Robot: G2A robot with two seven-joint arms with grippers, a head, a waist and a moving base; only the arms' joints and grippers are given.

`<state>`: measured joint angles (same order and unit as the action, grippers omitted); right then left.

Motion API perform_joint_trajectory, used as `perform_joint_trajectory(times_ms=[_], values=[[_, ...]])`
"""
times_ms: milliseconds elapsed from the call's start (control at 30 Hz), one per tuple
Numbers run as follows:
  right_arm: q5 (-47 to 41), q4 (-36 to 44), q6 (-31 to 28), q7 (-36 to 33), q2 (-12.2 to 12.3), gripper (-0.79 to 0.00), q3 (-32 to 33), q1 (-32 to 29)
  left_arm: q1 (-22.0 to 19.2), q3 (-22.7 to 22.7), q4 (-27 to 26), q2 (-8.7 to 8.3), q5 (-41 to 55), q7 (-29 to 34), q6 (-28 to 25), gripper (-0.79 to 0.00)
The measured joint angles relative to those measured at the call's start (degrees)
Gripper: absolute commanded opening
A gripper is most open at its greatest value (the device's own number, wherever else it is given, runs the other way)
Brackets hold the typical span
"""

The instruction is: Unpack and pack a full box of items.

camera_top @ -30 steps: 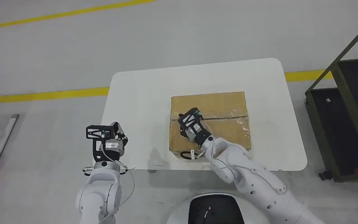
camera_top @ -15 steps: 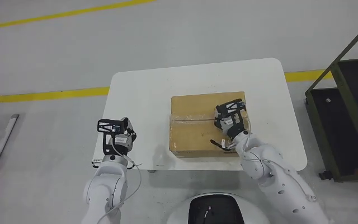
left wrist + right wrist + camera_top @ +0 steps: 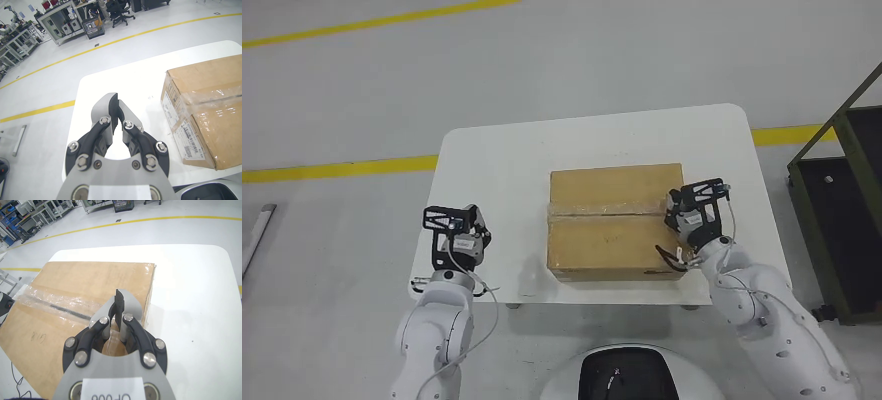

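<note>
We see the cardboard box (image 3: 614,222) lying closed on the white desk (image 3: 502,160). It sits toward the near edge and closer to the right edge than the left, with clear tape (image 3: 56,302) covering its top seam. Our right end effector (image 3: 117,303) hangs at the box's right end, where the taped seam reaches that edge. Its fingers are pressed together with nothing between them, and we cannot tell whether they touch the cardboard. Our left end effector (image 3: 115,106) hovers over the desk's left edge, well apart from the box, fingers likewise together and gripping nothing.
</note>
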<state>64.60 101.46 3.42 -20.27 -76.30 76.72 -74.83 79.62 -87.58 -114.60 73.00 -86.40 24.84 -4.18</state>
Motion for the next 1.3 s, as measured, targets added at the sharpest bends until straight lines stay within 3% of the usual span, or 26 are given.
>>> perform_joint_trajectory(times_ms=[200,567,800,1133,1300], values=[[0.6,-0.1,-0.4,1.1,0.0,-0.785,-0.1,0.1,-0.2,0.3,0.1,0.02,-0.1,0.0,0.3,-0.785],[0.6,11.1,-3.9,6.5,0.9,-0.785,6.8,-5.5,-0.4,0.9,-0.4,0.06,0.1,0.0,0.7,-0.785],[2.7,6.4,-1.8,10.2,1.3,-0.785,12.2,-8.7,-0.2,1.3,-0.9,0.08,0.1,-0.2,0.8,-0.785],[3.6,-4.5,-4.2,14.1,0.3,-0.785,2.7,-5.8,0.0,2.3,-1.6,0.16,1.6,-0.5,0.1,-0.785],[4.0,-5.3,-4.1,14.7,-0.1,-0.785,-0.6,-4.5,0.4,2.8,-2.1,0.25,2.9,-0.7,0.5,-0.785]])
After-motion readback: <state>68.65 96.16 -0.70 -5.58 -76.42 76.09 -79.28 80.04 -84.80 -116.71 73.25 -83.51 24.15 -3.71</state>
